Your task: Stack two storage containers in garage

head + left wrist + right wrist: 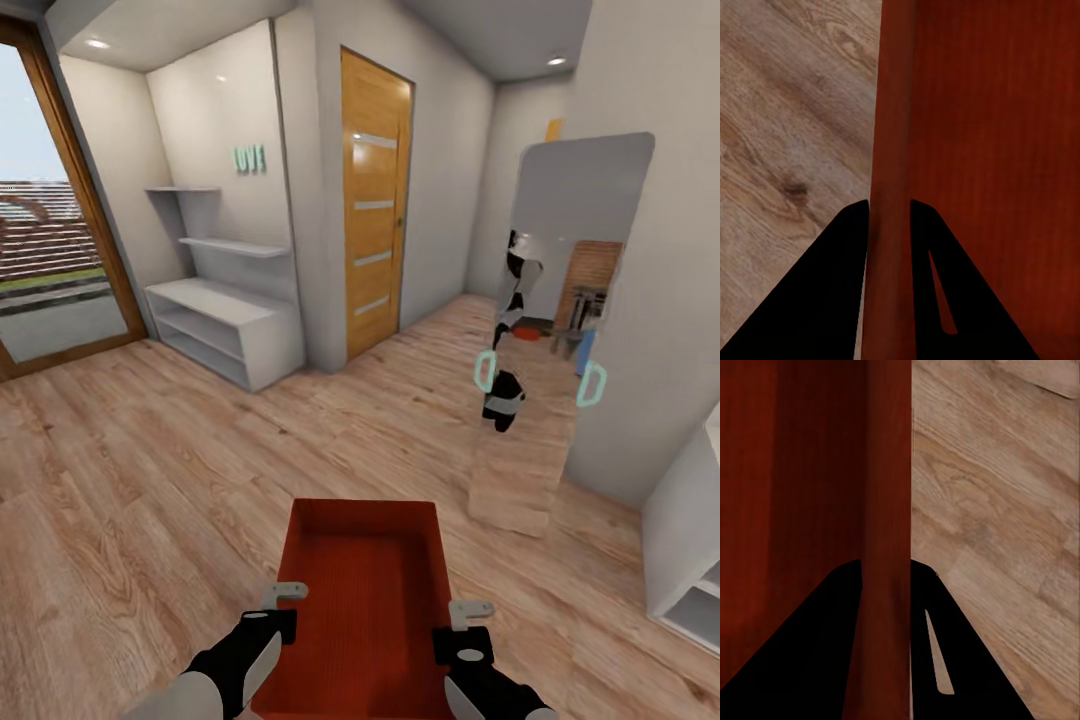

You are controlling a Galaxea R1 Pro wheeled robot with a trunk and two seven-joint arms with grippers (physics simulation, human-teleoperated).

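Ahead, orange door (376,205), mirror (560,330), shelves (225,325), both jaws clamping container (365,590) walls.

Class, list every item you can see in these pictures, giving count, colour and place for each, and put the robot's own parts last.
storage container: one, orange-red, held low in front of the robot, above the floor
floor: one, light wood planks, throughout
door: one, orange wood with four frosted strips, ahead, shut
shelf unit: one, white, left of the door
glass door: one, wood-framed, far left
mirror: one, tall, on the floor in front of the right wall
left gripper: one, black, shut on the container's left wall
right gripper: one, black, shut on its right wall
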